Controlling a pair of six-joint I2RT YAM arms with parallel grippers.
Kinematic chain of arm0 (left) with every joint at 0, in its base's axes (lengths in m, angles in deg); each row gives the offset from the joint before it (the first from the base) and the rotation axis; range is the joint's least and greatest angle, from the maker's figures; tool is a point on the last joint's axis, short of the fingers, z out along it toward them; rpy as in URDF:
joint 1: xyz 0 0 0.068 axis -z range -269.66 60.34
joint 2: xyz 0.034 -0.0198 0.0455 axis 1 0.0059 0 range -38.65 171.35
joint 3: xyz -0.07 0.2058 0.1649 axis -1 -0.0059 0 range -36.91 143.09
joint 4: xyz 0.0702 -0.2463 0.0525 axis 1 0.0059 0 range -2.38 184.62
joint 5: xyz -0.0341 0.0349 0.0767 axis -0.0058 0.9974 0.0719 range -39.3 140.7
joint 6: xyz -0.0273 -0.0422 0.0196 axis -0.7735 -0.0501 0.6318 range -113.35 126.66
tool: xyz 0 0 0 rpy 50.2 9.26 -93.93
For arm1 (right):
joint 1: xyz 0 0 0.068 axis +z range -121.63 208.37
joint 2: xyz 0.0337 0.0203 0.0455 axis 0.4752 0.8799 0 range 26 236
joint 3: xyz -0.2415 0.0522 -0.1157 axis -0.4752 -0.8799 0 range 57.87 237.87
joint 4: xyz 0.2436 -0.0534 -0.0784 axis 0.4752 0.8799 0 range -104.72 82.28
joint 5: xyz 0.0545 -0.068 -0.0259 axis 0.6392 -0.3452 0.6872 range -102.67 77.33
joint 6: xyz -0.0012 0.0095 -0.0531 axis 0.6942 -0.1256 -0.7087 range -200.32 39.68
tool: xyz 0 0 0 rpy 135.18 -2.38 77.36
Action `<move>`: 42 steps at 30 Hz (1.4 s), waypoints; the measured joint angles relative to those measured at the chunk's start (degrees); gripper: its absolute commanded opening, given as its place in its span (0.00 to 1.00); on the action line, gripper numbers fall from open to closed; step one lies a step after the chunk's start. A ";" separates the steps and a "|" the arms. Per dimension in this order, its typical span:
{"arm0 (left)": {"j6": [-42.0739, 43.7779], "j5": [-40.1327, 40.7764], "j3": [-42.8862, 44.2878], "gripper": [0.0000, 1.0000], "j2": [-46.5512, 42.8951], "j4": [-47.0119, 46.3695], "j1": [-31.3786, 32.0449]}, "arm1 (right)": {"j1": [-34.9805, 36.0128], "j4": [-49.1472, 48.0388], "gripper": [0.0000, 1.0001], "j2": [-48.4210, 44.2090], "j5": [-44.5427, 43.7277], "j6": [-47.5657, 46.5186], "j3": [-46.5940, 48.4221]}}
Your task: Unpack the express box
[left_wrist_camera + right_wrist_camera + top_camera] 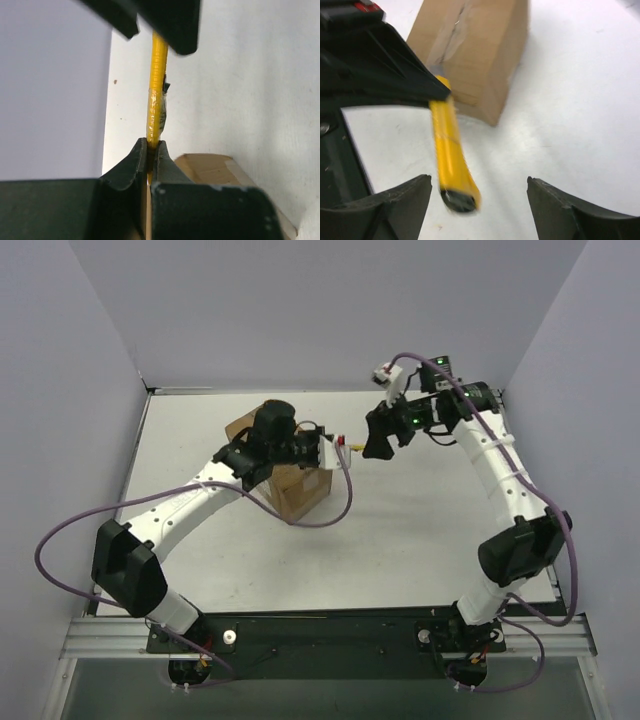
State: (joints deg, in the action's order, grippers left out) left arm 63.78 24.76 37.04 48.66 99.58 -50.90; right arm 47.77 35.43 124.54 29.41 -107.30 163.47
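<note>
The express box (300, 492), brown cardboard with a tape seam, stands on the white table under my left wrist; the same express box (475, 55) fills the top of the right wrist view, and an edge of the express box (215, 167) shows in the left wrist view. My left gripper (335, 447) is shut on one end of a yellow utility knife (156, 85), held above the table just right of the box. My right gripper (480, 185) is open, its fingers apart on either side of the knife (449, 155) without touching it.
The white table (430, 510) is walled by grey panels at the left, back and right. A purple cable (320, 522) loops from the left arm down in front of the box. The right arm (500, 470) arches along the right side.
</note>
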 measured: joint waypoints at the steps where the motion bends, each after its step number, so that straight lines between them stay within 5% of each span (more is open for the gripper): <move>1: -2.47 -0.72 2.54 0.00 0.52 1.18 -0.76 | -1.42 -2.16 0.83 -1.46 0.44 1.09 -0.76; 7: -25.07 -14.51 17.73 0.00 3.17 5.18 -9.46 | -7.02 -12.37 0.77 -11.85 5.31 6.27 -4.96; 11: -43.50 -26.99 16.35 0.00 4.37 -2.43 -14.95 | -5.46 -17.20 0.76 -14.32 9.97 7.72 -7.72; 19: -67.17 -38.42 11.23 0.00 8.33 -17.42 -15.76 | -3.08 -28.00 0.68 -12.15 12.46 17.33 -9.66; 33: -81.00 -43.15 9.94 0.00 9.60 -30.23 -16.00 | -0.42 -37.07 0.52 -7.82 17.16 28.70 -9.62; 42: -82.55 -43.78 9.94 0.00 10.14 -32.30 -16.00 | 1.51 -38.45 0.28 -7.82 18.34 30.16 -10.23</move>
State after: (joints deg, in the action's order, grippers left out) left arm -18.78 -19.02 46.99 58.80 67.28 -66.90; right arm 49.28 -3.01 116.71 47.75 -77.14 153.24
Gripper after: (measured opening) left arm 0.066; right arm 0.382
